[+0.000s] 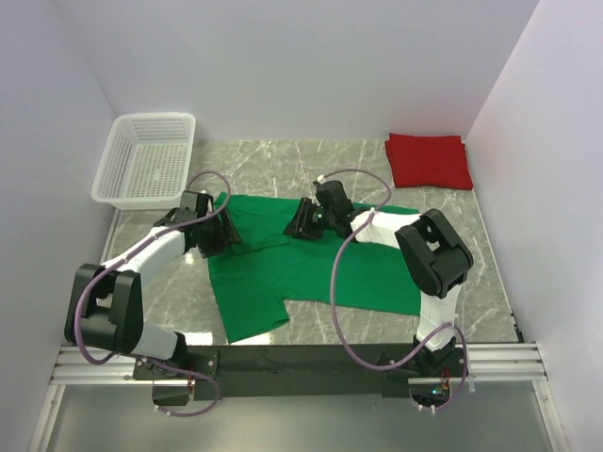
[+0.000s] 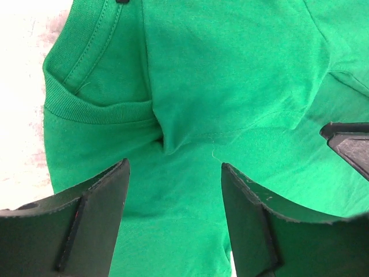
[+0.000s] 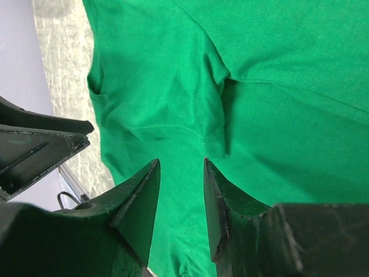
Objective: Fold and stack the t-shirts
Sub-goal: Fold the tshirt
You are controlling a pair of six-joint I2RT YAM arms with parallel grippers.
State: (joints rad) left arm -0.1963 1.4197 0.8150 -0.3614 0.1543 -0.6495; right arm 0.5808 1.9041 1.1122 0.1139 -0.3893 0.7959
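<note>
Both claws low over the green shirt, spread on the table.
From above: red shirt folded far right, basket far left, white walls close on three sides. From the wrists only: left claw parted wide by the collar, right claw parted narrowly, gripping nothing.

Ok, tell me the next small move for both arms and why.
Probably lower both and close on the cloth. The left end effector and right end effector hover open over the folded-in sleeve of the green t-shirt, with fabric beneath them ungripped. That shirt lies spread out, while the red t-shirt is already folded.
</note>
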